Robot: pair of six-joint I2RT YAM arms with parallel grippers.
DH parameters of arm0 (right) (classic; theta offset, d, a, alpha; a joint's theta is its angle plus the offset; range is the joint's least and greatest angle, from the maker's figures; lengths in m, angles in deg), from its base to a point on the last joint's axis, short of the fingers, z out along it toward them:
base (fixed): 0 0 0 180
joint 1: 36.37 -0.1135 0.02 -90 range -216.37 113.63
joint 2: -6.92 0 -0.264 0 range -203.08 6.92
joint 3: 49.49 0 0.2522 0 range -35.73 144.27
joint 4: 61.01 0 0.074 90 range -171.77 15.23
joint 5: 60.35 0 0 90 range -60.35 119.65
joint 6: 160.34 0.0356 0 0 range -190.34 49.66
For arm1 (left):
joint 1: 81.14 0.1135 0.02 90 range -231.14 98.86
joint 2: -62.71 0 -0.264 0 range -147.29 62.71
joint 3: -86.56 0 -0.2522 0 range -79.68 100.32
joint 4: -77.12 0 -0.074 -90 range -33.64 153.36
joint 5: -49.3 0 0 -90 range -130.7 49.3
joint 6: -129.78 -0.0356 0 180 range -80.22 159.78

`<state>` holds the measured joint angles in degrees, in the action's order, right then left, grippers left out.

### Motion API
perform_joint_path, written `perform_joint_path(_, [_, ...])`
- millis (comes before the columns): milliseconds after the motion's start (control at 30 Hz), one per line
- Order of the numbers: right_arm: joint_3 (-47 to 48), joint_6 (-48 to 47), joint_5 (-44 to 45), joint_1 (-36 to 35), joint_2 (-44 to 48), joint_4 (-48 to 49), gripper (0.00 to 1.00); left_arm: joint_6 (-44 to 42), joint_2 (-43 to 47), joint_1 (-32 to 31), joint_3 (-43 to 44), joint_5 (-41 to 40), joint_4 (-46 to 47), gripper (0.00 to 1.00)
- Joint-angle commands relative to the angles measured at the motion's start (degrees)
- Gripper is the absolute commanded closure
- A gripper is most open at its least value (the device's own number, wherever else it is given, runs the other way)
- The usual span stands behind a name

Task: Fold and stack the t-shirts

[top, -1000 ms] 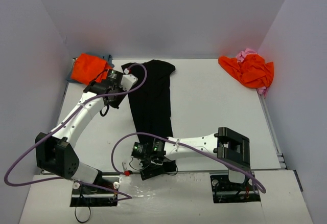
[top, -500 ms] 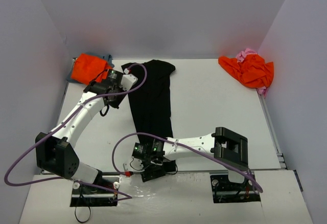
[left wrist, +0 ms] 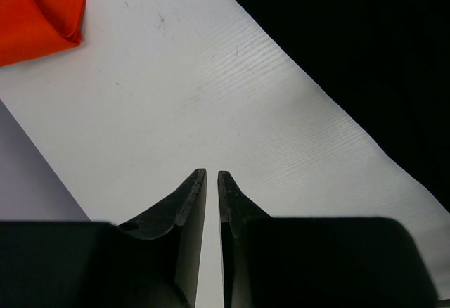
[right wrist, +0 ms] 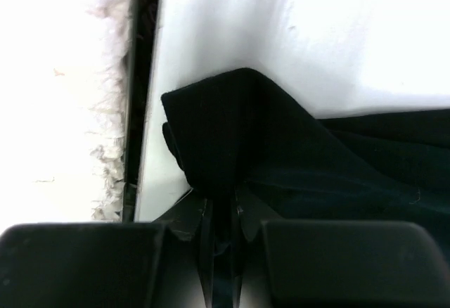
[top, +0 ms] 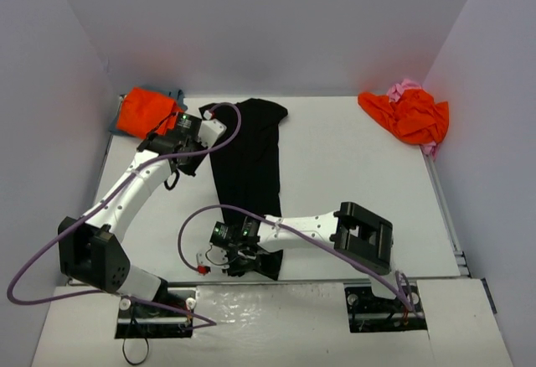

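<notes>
My right gripper (right wrist: 223, 199) is now pinching the near corner of the black t-shirt (top: 247, 162) — a moment ago it was standing wide. The shirt is lying stretched from 12 toward 6 o'clock. My left gripper (left wrist: 211, 176) is hovering nearly closed, empty — I judge the fold is starting.

no readable text, no labels, no brands, no numbers, no signs anywhere
</notes>
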<state>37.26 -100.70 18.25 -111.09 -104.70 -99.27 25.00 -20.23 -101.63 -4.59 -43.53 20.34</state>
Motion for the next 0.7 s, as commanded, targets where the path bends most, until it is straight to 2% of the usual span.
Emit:
perform_joint_path(0, [-3.6, 0.4, 1.4, 0.9, -7.9, 3.3, 1.0, -0.9, 1.5, 0.5, 2.4, -0.2, 3.6, 0.89])
perform_joint_path(233, [-4.0, 0.0, 10.5, 1.2, -4.4, 4.9, 1.0, -0.9, 2.2, 0.5, 1.5, 0.1, 4.8, 0.88])
perform_joint_path(433, [-5.8, -5.7, 31.5, 1.5, 3.9, 9.1, 1.0, -1.0, 2.8, 0.5, 3.2, -1.0, 4.1, 0.88])
perform_joint_path(500, [-4.9, -6.9, 34.2, 2.0, 7.5, 8.6, 1.0, -1.1, 2.3, 0.5, 4.7, -1.5, 3.2, 0.88])
perform_joint_path(667, [-2.4, -9.1, 34.8, 2.5, 15.0, 5.0, 1.0, -1.0, 1.4, 0.5, 8.6, -2.3, 1.6, 0.88])
